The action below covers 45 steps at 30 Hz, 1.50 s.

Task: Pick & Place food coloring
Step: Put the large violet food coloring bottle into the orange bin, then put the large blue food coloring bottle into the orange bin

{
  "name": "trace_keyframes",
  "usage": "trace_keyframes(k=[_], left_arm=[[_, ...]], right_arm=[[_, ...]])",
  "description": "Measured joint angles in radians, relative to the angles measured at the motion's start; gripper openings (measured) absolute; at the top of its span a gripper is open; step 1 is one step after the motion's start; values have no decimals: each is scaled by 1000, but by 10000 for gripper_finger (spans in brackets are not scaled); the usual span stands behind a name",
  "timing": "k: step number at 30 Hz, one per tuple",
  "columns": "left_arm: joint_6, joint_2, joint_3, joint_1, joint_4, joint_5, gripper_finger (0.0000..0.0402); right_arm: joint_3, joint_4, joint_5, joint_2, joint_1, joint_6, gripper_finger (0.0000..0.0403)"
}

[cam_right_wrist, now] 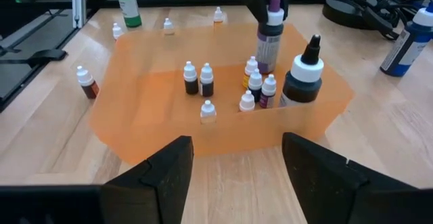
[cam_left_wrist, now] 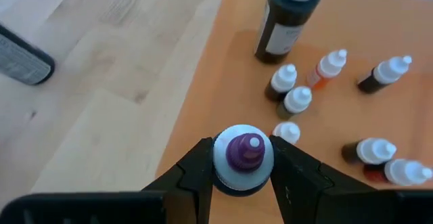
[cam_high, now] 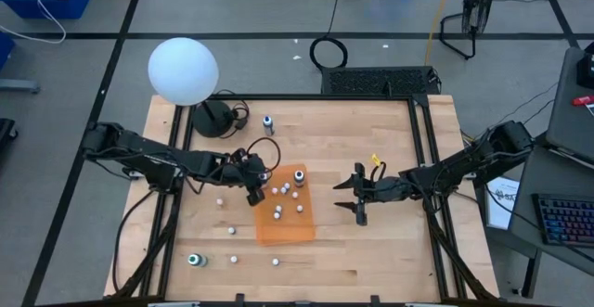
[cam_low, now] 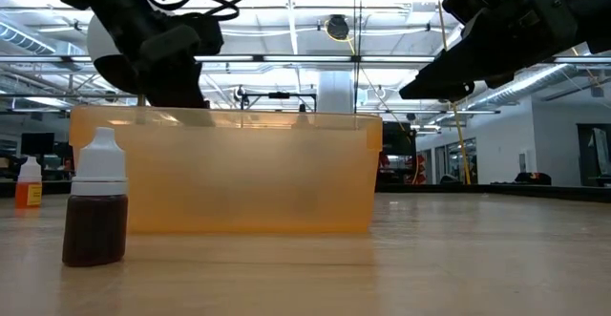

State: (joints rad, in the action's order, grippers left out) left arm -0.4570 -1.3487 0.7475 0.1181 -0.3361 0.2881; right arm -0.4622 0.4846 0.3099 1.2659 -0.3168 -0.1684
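Observation:
The food coloring is a set of small bottles. Several stand in the orange tray (cam_high: 290, 223), (cam_right_wrist: 203, 78), next to a bigger dark bottle (cam_right_wrist: 301, 82). Others stand loose on the table, among them a brown one (cam_low: 95, 211) in the low view. My left gripper (cam_high: 257, 194), (cam_left_wrist: 242, 163) is over the tray's left part, shut on a taller purple-tipped bottle (cam_right_wrist: 268, 45). My right gripper (cam_high: 357, 200), (cam_right_wrist: 237, 163) hangs open just off the tray's right side and touches nothing. My left gripper pinches the purple-tipped bottle by its white cap (cam_left_wrist: 223, 158), one finger (cam_left_wrist: 196, 173) on each side, just below the purple nozzle (cam_left_wrist: 245, 149). The fingers come from above, pointing down. The bottle is upright below them, inside the tray; whether its base touches the tray floor I cannot tell.
A large white globe (cam_high: 183, 70) on a dark base stands at the far left corner. A blue-topped bottle (cam_high: 268, 123) stands farther back and a green-topped one (cam_high: 195, 260) near the front left. Small bottles (cam_high: 231, 229) dot the wood left of and in front of the tray.

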Motion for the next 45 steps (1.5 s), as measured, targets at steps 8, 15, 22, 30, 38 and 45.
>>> trace_keyframes(k=[8, 15, 22, 30, 38, 45], left_arm=[[0, 1, 0, 0, 1, -1, 223], [55, 13, 68, 0, -5, -1, 271], [249, 21, 204, -140, -75, 163, 273], [240, -62, 264, -523, -78, -114, 276], [245, -199, 264, -652, -41, -187, 258], [271, -284, 264, -646, 2, -186, 253]], right_arm=[[0, -2, 0, 0, 0, -1, 215], [0, -3, 0, 0, 0, -2, 213], [0, 3, 1, 0, 0, 0, 212], [0, -3, 1, 0, 0, 1, 212], [0, -10, 2, 0, 0, 22, 212], [0, -11, 2, 0, 0, 18, 212]])
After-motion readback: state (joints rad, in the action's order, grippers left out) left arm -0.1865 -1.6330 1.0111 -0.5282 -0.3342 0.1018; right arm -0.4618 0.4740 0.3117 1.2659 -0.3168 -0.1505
